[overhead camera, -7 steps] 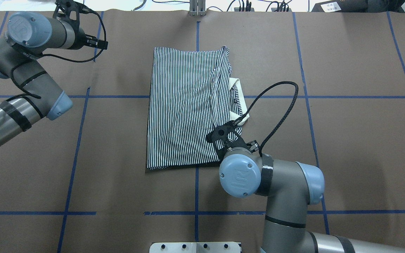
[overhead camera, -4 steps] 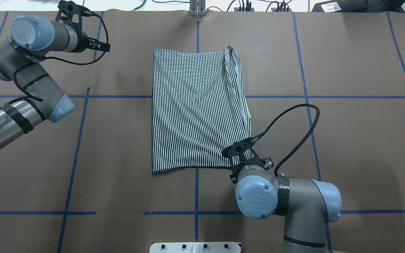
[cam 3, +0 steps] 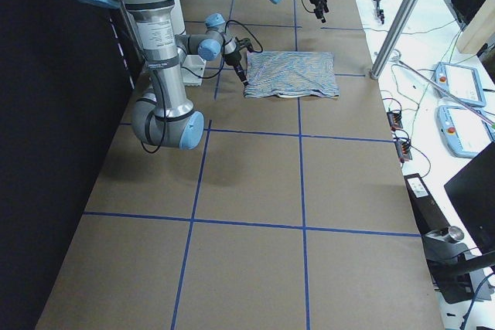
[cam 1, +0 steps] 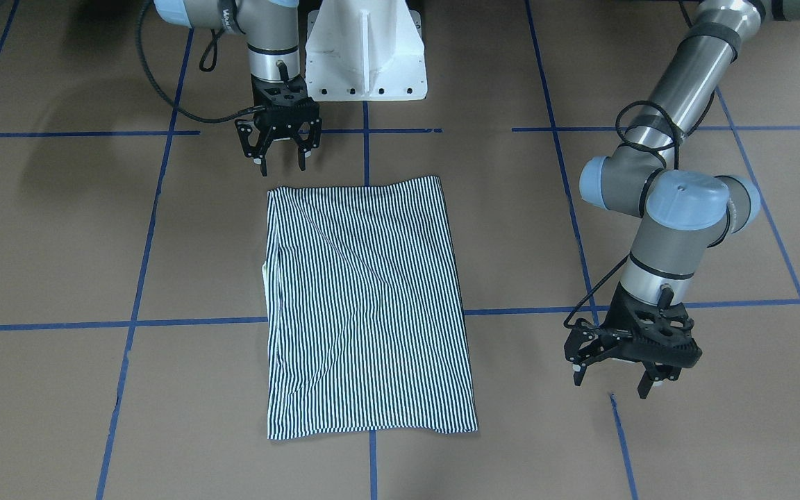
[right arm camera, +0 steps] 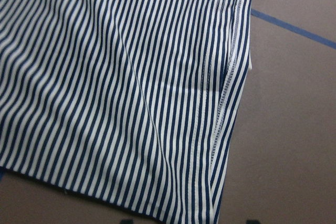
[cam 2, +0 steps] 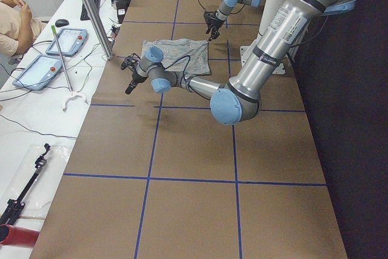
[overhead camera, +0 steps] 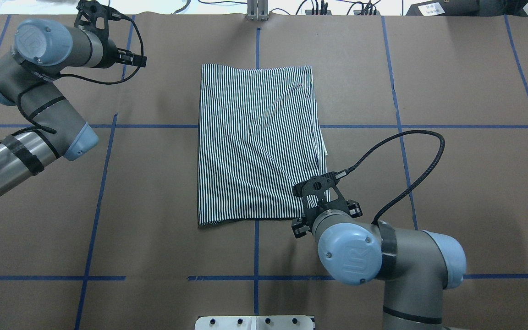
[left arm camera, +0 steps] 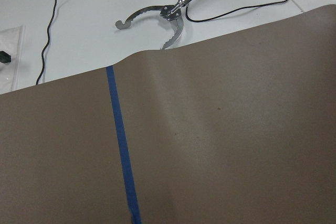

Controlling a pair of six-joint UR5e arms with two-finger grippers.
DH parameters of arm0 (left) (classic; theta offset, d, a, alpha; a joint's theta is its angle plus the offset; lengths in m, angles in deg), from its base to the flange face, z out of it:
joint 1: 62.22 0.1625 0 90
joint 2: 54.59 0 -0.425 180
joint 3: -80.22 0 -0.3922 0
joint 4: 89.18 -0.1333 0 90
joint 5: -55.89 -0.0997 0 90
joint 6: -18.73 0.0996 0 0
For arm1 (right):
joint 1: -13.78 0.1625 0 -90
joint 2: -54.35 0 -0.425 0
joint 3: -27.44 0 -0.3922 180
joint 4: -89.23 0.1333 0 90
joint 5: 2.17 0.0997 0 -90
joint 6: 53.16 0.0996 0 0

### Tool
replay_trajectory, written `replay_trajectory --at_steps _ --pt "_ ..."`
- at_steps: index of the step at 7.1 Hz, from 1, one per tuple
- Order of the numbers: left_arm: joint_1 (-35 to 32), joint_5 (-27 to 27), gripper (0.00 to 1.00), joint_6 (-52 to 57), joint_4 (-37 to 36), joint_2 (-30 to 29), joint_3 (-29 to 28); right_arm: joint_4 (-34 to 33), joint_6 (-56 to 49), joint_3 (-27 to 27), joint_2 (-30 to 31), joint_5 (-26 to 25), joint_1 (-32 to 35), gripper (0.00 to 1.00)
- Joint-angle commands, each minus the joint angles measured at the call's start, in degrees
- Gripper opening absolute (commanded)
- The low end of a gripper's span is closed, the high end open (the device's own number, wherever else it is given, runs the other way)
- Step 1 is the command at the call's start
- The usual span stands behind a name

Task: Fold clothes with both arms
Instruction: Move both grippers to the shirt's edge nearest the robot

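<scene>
The striped polo shirt [overhead camera: 257, 142] lies folded as a flat rectangle at the table's middle; it also shows in the front view [cam 1: 365, 305]. Only a cream sliver [overhead camera: 324, 153] shows at its right edge; collar, buttons and label are hidden. My right gripper [cam 1: 280, 165] is open and empty, just off the shirt's near right corner, over bare paper. Its wrist view shows that corner of the shirt [right arm camera: 131, 93]. My left gripper [cam 1: 614, 385] is open and empty near the table's far left, well away from the shirt.
The white pedestal base [cam 1: 365, 48] stands at the near edge. Blue tape lines [overhead camera: 103, 183] grid the brown paper. A metal grabber tool [left arm camera: 168, 17] lies beyond the far edge. An operator [cam 2: 12, 22] and tablets sit past that edge.
My right gripper drew the shirt's top layer rightward over the cream collar, let go and backed toward the near edge. The shirt now lies flat. The left arm barely moved.
</scene>
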Motion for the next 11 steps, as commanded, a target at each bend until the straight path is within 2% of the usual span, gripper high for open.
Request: replay_trajectory --at_steps 1,2,3,4,5,6,7,9,11 --pt "1.99 5.35 1.00 -12.19 -0.56 2.77 7.69 24.43 6.15 -1.08 10.06 3.77 1.40 1.00" --pt "6.87 5.21 1.00 -19.49 -1.00 7.14 16.09 32.49 14.02 -1.08 13.52 3.77 1.40 1.00" --pt "11.44 3.81 1.00 -27.13 -1.53 11.28 24.27 33.00 22.63 -1.16 13.29 3.34 1.57 1.00" --pt "17.49 -0.20 1.00 -33.21 -1.88 15.32 30.09 32.57 28.11 -1.08 13.03 3.16 2.88 0.98" --pt "22.86 -5.73 1.00 -40.14 -2.49 15.97 31.02 32.31 31.56 -0.64 12.94 3.16 4.63 0.96" --pt "27.01 -9.61 0.83 -48.74 -4.24 15.98 31.03 29.00 34.90 -0.55 12.24 3.16 6.21 0.93" --pt "29.92 -11.91 0.58 -54.22 -6.87 15.80 31.03 25.57 37.98 -0.55 10.32 3.16 7.10 0.89" --pt "32.31 -12.02 0.58 -54.45 -12.50 13.96 30.95 23.61 38.36 -0.37 9.16 3.16 7.11 0.90" --pt "33.11 -12.02 0.57 -54.54 -12.87 13.34 30.94 23.52 38.36 -0.02 9.24 3.16 7.11 0.90"
